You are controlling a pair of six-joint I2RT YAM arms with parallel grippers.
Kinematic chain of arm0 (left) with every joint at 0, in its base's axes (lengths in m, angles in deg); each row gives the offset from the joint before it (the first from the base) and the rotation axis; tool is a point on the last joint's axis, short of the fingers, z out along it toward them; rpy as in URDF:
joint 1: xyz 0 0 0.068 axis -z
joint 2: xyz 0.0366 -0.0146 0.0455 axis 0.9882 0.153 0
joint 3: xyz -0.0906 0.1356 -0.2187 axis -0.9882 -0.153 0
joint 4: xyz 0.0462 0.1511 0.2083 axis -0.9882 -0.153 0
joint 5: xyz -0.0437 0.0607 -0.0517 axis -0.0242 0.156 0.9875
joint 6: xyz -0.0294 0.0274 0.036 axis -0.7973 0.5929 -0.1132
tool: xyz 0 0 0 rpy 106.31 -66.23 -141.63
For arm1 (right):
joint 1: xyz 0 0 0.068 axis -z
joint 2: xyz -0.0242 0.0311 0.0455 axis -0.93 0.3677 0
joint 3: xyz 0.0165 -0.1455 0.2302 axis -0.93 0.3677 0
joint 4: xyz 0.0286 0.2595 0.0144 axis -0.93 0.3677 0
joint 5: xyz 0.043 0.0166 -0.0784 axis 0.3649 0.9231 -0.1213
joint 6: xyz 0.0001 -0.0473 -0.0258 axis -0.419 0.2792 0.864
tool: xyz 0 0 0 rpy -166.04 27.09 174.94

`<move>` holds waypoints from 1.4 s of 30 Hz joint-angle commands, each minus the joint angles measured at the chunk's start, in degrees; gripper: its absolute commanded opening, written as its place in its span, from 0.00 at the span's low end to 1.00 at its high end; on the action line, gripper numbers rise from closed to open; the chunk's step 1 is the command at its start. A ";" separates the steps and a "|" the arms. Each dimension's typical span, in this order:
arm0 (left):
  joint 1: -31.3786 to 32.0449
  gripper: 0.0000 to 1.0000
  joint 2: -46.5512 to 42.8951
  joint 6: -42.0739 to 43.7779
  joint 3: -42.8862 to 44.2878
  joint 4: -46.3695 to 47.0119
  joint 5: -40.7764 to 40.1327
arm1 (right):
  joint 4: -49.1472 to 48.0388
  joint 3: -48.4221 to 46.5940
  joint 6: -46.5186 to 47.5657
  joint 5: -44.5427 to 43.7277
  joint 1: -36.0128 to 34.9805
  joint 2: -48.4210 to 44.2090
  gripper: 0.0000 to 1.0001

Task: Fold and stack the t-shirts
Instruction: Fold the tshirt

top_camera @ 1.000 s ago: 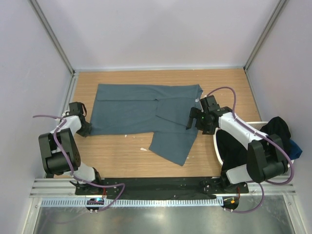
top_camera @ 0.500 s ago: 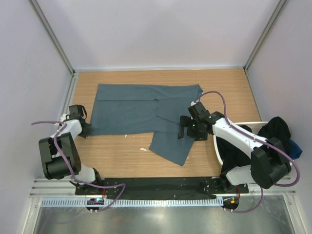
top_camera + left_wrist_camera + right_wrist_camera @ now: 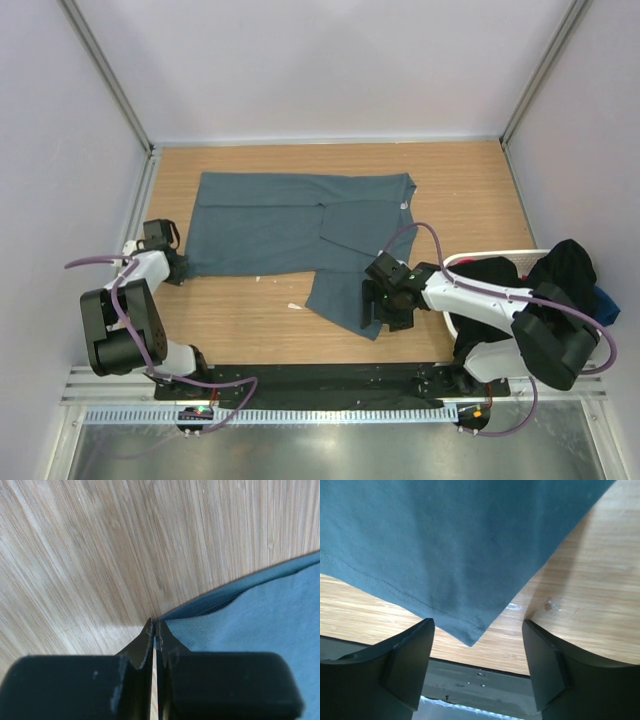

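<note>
A slate blue-grey t-shirt (image 3: pixel 270 225) lies spread on the wooden worktop (image 3: pixel 450 190), with its right part folded into a flap that points toward the near edge. The left gripper (image 3: pixel 178 268) has its fingers clenched on the shirt's near left corner. The right gripper (image 3: pixel 477 624) has its fingers released, one on either side of the flap's near corner.

Bare wooden counter (image 3: pixel 470 180) boxed in by pale walls (image 3: pixel 330 70)

A white plastic laundry basket (image 3: pixel 530 252) stands at the counter's right edge. Two small white scraps (image 3: pixel 295 306) lie on the wood toward the near side, and a metal rail (image 3: pixel 330 415) runs along the near edge.
</note>
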 commanded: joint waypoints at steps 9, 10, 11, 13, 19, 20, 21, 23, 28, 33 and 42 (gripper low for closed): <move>2.00 0.00 0.53 3.26 0.04 -4.96 -2.40 | -3.12 3.34 -11.48 -2.39 -6.79 -0.77 0.62; 2.08 0.00 0.45 3.35 0.22 -4.96 -2.40 | -2.51 3.08 -11.83 -2.39 -7.58 -0.59 0.60; 2.09 0.00 0.45 3.35 0.48 -5.13 -2.57 | -1.02 2.56 -12.70 -5.18 -7.76 -0.50 0.56; 2.17 0.00 0.18 3.61 0.57 -5.22 -2.57 | 0.04 2.11 -13.33 -6.52 -8.02 -0.76 0.52; 2.26 0.00 -0.08 3.79 0.04 -5.22 -2.84 | 1.72 0.35 -14.12 -9.25 -8.11 0.37 0.52; 2.26 0.00 0.00 3.79 0.13 -5.22 -2.84 | 1.63 0.44 -14.12 -8.99 -8.11 0.72 0.52; 2.17 0.00 0.09 3.79 0.22 -5.22 -2.92 | 1.45 0.44 -14.03 -8.81 -8.03 0.90 0.51; 2.26 0.00 0.09 3.88 0.48 -5.40 -3.10 | 1.63 0.36 -14.03 -8.72 -8.02 1.25 0.46; 2.26 0.00 0.09 3.79 0.40 -5.66 -3.45 | 2.68 0.27 -14.29 -8.55 -8.20 1.87 0.38; 2.35 0.00 0.09 3.88 0.75 -6.02 -3.72 | 2.42 -0.17 -14.30 -7.93 -8.82 2.92 0.24; 4.37 0.00 0.88 4.14 2.59 -7.59 -4.77 | 6.88 -5.79 -12.63 -10.38 -8.90 1.87 0.01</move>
